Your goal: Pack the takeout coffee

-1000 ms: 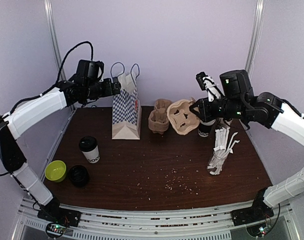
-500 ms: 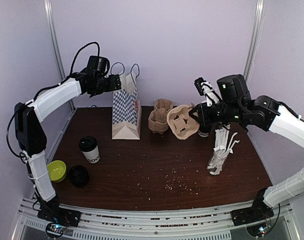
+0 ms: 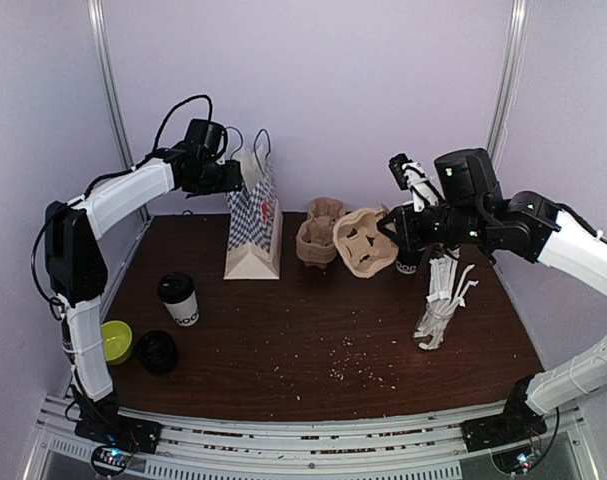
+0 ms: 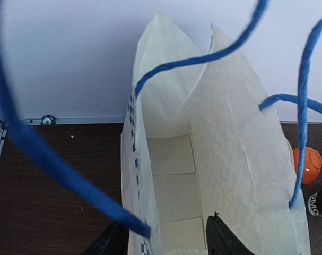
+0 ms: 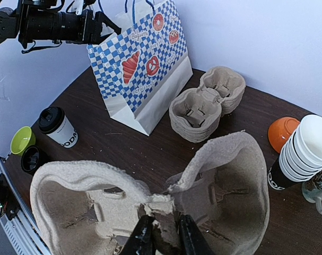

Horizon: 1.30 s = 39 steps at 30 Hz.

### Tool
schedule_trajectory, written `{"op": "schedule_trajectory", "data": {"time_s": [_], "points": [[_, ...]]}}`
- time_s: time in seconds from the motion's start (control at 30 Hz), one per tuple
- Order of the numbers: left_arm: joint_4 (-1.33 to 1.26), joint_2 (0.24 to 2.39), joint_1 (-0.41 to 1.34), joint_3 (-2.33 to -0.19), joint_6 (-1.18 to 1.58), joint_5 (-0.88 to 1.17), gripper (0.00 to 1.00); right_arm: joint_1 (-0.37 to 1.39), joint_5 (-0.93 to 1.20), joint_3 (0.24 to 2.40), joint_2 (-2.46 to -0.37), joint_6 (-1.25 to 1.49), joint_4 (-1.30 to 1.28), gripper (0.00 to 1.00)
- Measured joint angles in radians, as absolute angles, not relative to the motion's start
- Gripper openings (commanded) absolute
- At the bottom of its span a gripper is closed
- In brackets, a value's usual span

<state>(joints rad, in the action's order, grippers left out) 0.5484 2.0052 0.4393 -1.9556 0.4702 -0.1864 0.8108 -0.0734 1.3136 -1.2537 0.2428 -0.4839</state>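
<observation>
Pinched aloft by its thin centre ridge in the right hand (image 5: 162, 234), the brown moulded-pulp two-hole carrier tray (image 3: 363, 240) may twist loose, the half-spread left hand (image 4: 168, 239) straddling its rim could topple the blue-and-white checked paper bag (image 3: 253, 225), and the small dark-lidded disposable cup (image 3: 179, 298) stands well apart on the worktop (image 3: 313, 330).

We saw a bag (image 3: 253, 215) checked blue and white, printed with red and orange pastries, cream inside, its cords (image 4: 203, 56) blue. The tray (image 5: 229, 175) was pale brown, as was the stack (image 3: 318, 235) of trays. The cup (image 3: 178, 298) was white with dark lettering and a black lid. We noted a lime-green bowl (image 3: 111, 341), an orange bowl (image 5: 284, 132), white straws (image 3: 443, 290), and a dark brown table (image 3: 283, 320) flecked with pale crumbs, against a pale lilac wall (image 3: 333, 80)
</observation>
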Motion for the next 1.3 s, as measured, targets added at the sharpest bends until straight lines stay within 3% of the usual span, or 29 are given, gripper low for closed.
{"op": "schedule_trajectory", "data": {"time_s": [0.1, 0.23, 0.4, 0.93, 1.3], "points": [[0.548, 2.008, 0.439, -1.960, 0.464, -0.171, 0.34, 0.811, -0.074, 1.313, -1.249, 0.243, -0.484, 0.17], [0.547, 2.008, 0.439, -1.971, 0.456, -0.149, 0.25, 0.811, -0.074, 1.313, -1.239, 0.243, -0.485, 0.17], [0.549, 1.990, 0.439, -1.965, 0.447, -0.104, 0.00, 0.811, -0.075, 1.314, -1.227, 0.242, -0.492, 0.17], [0.564, 1.628, 0.527, -1.710, 0.408, 0.030, 0.00, 0.811, -0.097, 1.382, -1.176, 0.228, -0.588, 0.17], [0.584, 1.399, 0.706, -1.479, 0.489, 0.093, 0.00, 0.811, -0.106, 1.637, -1.129, 0.193, -0.755, 0.18]]}}
